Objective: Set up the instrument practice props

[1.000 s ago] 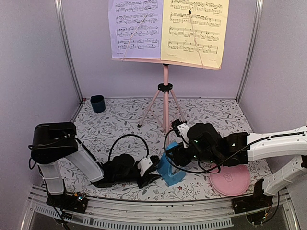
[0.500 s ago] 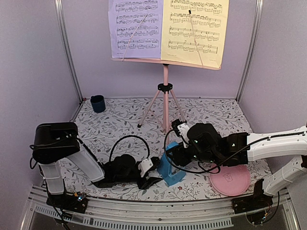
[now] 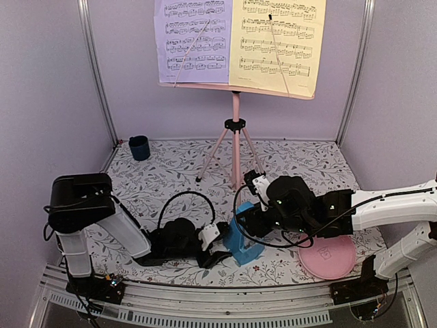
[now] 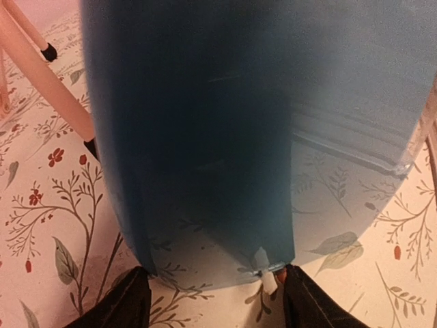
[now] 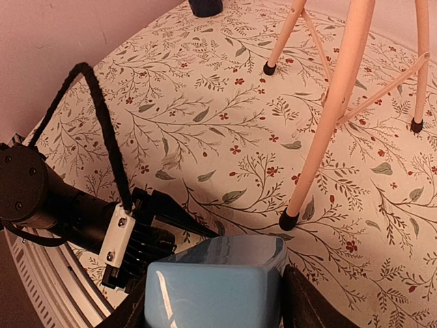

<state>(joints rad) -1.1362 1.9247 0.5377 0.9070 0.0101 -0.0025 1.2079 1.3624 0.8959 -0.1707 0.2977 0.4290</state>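
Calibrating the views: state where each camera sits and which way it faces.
Top external: above, behind the bases, facing the pink tripod music stand; left arm, right arm show.
Left wrist: close, low, facing the blue pyramid metronome; left hand fingertips show.
Right wrist: above the metronome's top, looking across the floral table toward the stand's legs; right hand fingers show.
Shared: metronome in all three.

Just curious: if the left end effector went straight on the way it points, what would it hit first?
The blue metronome: it fills the view just ahead of the left end effector, whose jaws stand open. Whether they already touch is unclear.
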